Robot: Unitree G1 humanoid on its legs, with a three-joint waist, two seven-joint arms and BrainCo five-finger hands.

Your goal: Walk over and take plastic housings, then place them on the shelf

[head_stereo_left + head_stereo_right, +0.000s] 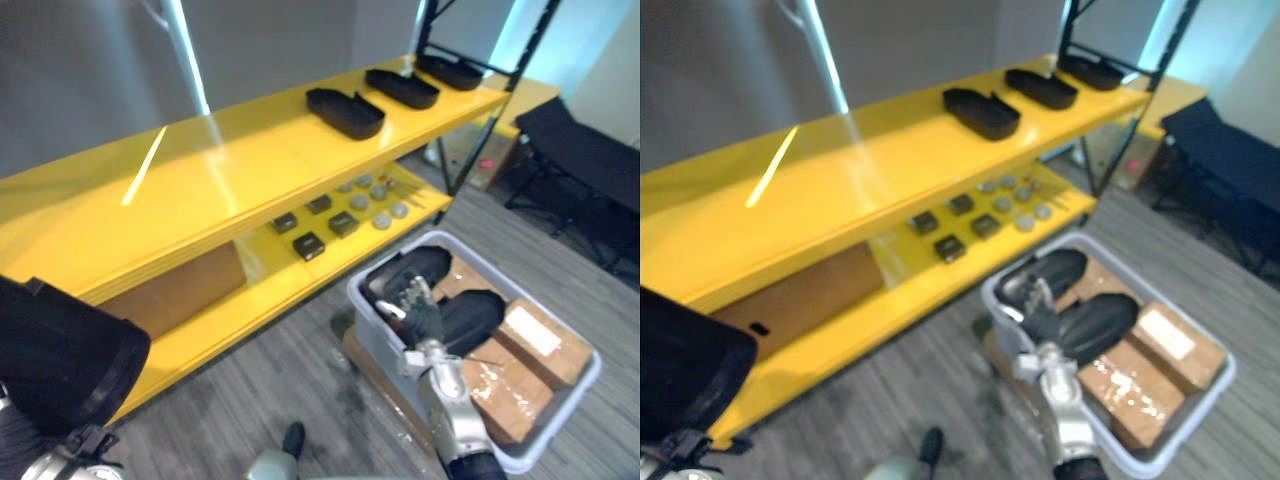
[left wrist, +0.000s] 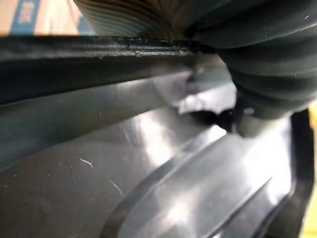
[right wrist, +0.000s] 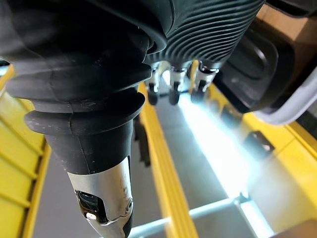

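A large black plastic housing (image 1: 60, 365) hangs at the lower left. In the left wrist view its glossy dark surface (image 2: 163, 188) lies right under my left hand (image 2: 257, 74), whose thumb presses onto it. Two more black housings (image 1: 415, 268) (image 1: 478, 315) lie in a grey bin (image 1: 375, 345) on the floor. My right hand (image 1: 428, 322) hovers over them with its fingers (image 3: 173, 91) straight and nothing in it. Three housings (image 1: 345, 112) (image 1: 402, 88) (image 1: 450, 70) sit in a row on the yellow upper shelf (image 1: 220, 170).
Cardboard boxes (image 1: 545, 345) fill the bin's right half. The lower shelf board (image 1: 270, 280) carries small black parts (image 1: 308, 245), grey discs (image 1: 380, 215) and a brown box (image 1: 180, 290). A black folding cot (image 1: 580, 150) stands at the far right.
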